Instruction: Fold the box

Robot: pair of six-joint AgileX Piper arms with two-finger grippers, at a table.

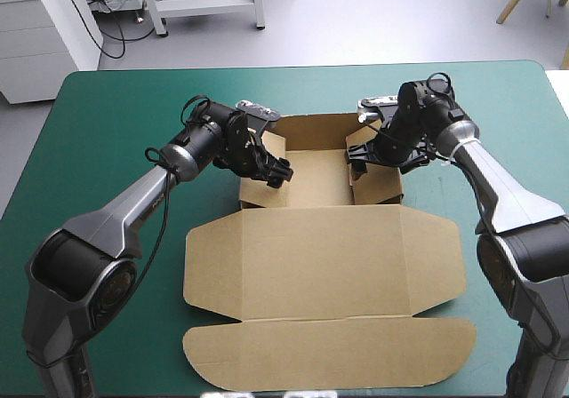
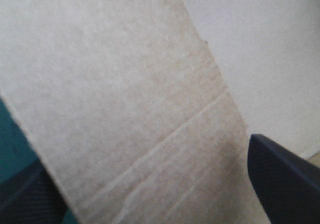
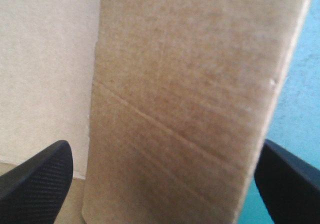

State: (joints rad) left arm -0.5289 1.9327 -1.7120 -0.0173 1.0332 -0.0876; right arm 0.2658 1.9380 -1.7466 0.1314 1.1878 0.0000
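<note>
Walls of the box (image 1: 322,269) at nine and three o'clock each sit inside a wide-open pincer, left pincer (image 1: 278,171) and right pincer (image 1: 358,160). The arms should fold both inward evenly.

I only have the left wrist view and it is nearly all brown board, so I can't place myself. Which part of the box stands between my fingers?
Observer: In the high view the left gripper is at the raised left side wall of the box.
Operator: Where is the other arm?
Observer: The right gripper is at the opposite side wall, its fingers open with that board between them.
Operator: And the lid?
Observer: The lid lies flat on the teal-green cover, toward the table's near edge.
</note>
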